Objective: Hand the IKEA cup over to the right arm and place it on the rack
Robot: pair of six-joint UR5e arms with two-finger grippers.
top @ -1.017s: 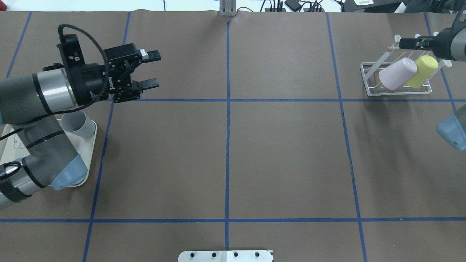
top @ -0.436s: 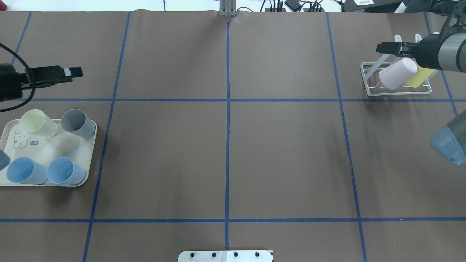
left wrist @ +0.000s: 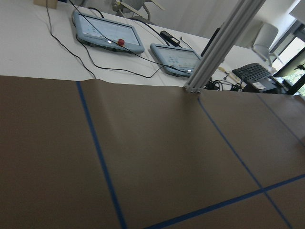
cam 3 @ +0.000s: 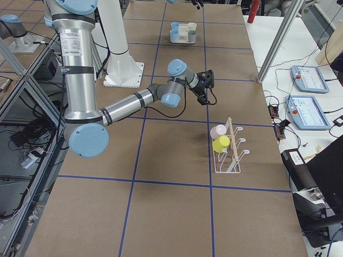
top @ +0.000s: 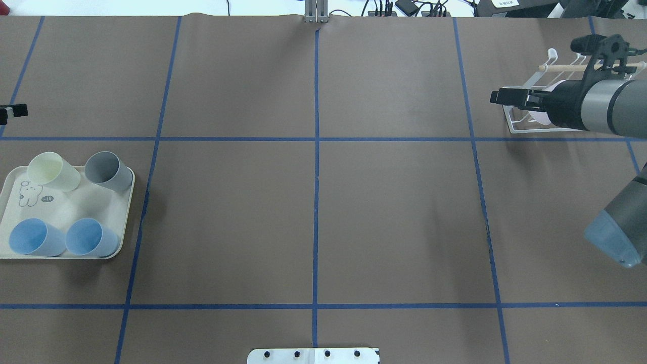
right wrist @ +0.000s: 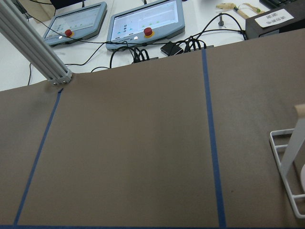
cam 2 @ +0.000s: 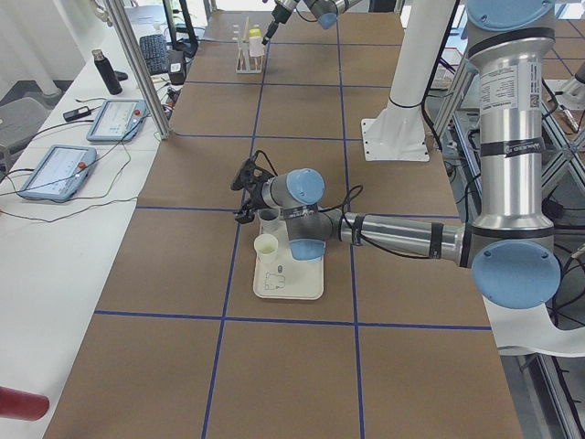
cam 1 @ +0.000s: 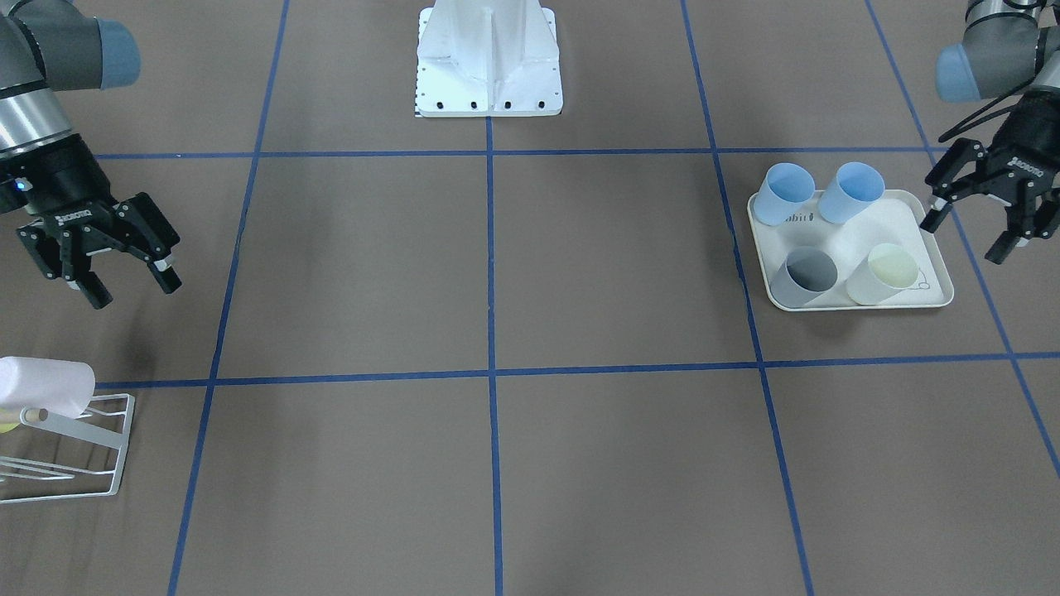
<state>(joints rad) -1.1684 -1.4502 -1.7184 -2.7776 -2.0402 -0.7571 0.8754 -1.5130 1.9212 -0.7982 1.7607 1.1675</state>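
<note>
Since the frame a moment ago, the left pincer [cam 1: 961, 238] has drawn back to the far left edge of the overhead view. The right pincer [cam 1: 135, 291] has swung inward off the top of the rack [cam 1: 76, 431], and its forearm now covers the racked cups from above.

The left pincer hangs over the brown surface [top: 313, 202] with its fingers spread wide and nothing between them. It is near the cream tray [top: 71, 205] but clear of it.

Four cups stand on the tray, mouths up. A pale yellow cup [top: 50, 172] and a grey cup [top: 106, 172] are on the far side. A blue cup [top: 33, 237] and a second blue cup [top: 88, 237] are on the near side, and neither arm touches any of them.

At the right end, the right pincer is likewise spread and empty. It hangs above the surface near the rack and apart from it.

A pink cup [cam 3: 218, 131] and a yellow cup [cam 3: 220, 143] lie tilted on the rack's prongs, side by side, below the wooden rod [top: 561, 65].
</note>
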